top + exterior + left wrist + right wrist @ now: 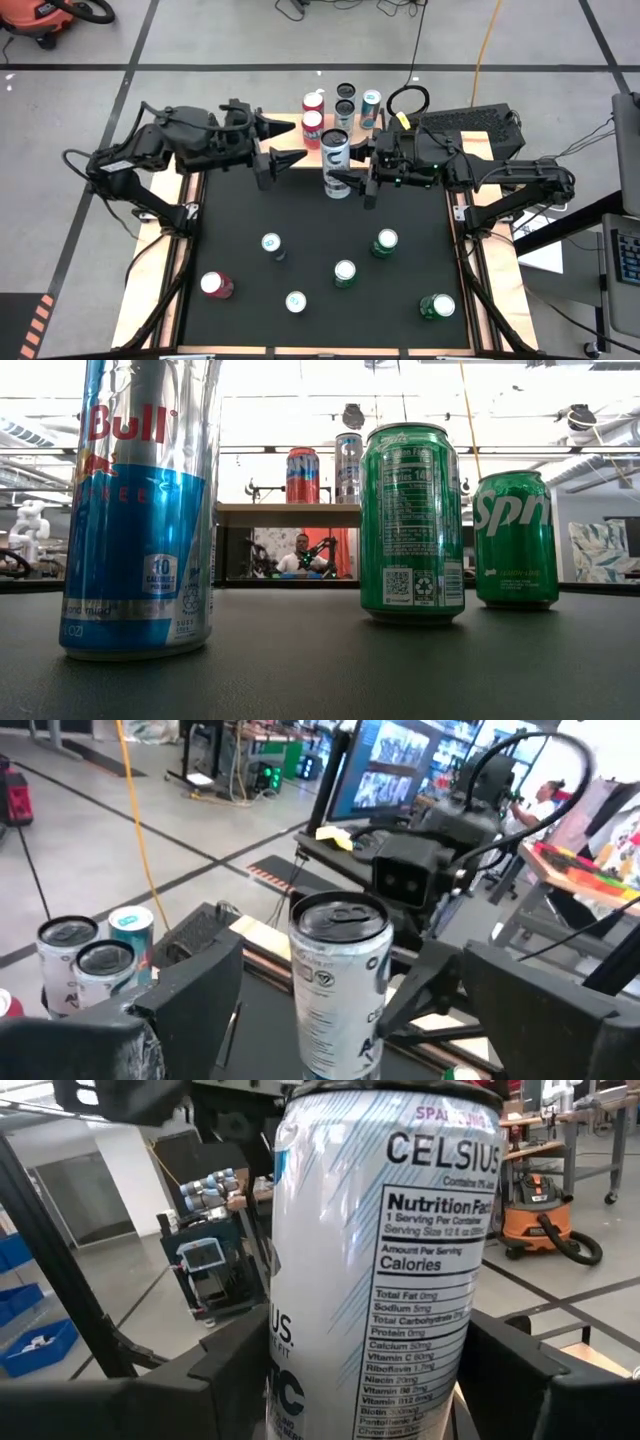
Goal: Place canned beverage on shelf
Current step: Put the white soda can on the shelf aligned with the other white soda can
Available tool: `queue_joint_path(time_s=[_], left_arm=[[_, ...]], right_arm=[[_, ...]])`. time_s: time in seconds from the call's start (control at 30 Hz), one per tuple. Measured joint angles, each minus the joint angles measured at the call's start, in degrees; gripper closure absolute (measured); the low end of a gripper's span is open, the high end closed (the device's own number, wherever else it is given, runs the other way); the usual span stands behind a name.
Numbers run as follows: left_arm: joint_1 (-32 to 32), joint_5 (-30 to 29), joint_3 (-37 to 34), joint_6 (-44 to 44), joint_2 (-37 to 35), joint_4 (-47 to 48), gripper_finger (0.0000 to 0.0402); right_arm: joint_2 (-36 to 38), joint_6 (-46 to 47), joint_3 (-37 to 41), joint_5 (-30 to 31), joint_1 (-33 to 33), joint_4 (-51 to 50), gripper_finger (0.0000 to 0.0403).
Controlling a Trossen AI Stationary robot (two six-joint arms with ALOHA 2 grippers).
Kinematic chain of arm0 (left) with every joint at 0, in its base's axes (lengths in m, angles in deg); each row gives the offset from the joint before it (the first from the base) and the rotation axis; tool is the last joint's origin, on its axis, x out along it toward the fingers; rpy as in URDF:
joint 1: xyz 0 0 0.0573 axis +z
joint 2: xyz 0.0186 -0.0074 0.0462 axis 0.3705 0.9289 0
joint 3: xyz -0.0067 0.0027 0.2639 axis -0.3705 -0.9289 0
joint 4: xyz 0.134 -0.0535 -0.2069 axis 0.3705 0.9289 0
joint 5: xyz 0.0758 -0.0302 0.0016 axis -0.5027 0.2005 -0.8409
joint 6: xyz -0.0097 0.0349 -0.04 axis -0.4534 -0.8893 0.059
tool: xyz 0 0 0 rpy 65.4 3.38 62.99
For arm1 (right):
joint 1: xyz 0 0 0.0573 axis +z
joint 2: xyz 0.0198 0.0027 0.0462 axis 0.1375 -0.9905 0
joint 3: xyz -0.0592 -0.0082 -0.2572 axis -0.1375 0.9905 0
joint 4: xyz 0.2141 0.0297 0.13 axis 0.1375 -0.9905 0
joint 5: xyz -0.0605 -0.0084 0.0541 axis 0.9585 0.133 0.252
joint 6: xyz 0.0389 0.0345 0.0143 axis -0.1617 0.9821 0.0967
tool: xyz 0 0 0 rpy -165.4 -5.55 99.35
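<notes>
Room: a workshop with grey floor and black tape lines; an orange shop vacuum (535, 1220) stands off the desk.
Desk: black top (310, 250) on a wooden frame.
Shelf: the light-wood shelf (290, 515) sits at 12 o'clock on the desk, carrying a red can, a red-and-white can (312, 124), two dark-topped cans (345, 100) and a teal-topped can (371, 103).
Right gripper (345, 182): reaching in from 3 o'clock, jaws pinching a tall white can (385, 1270) just in front of the shelf, upright.
White can writing: "CELSIUS", "Nutrition Facts", "Calories".
Left gripper (290, 143): coming from 9 o'clock, jaws spread wide, pointing at the white can and apart from it.
Loose cans: a blue-and-silver can (140, 505) reading "Bull" and "10 calories"; a green can (413, 520) with a nutrition panel; a green can (516, 538) reading "Spri"; a red can (215, 285) at 8 o'clock.
Background: a seated person (302, 557) shows under the shelf in the low view.
</notes>
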Motion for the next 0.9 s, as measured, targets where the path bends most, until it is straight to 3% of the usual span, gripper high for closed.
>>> queue_joint_path(time_s=[0.27,0.53,0.73,0.9], left_arm=[[4.41,3.94,-0.04,-0.33,0.63,1.55,0.0024],[9.8,19.14,-0.04,-0.34,0.35,-0.96,0.0024],[11.5,25.47,-0.04,-0.25,1.33,-5.51,0.0024],[11.68,24.94,-0.07,0.09,2.94,-5.79,0.0024]], right_arm=[[0.05,-0.37,0.0,-1.18,-0.74,0.91,0.0152],[0.24,-1.01,0.02,-5.39,-1.66,3.5,0.0152],[0.24,-1.11,0.02,-6.7,-2.87,5.22,0.0166],[0.26,-1.44,0.02,-7.82,-3.77,7.77,0.0169]])
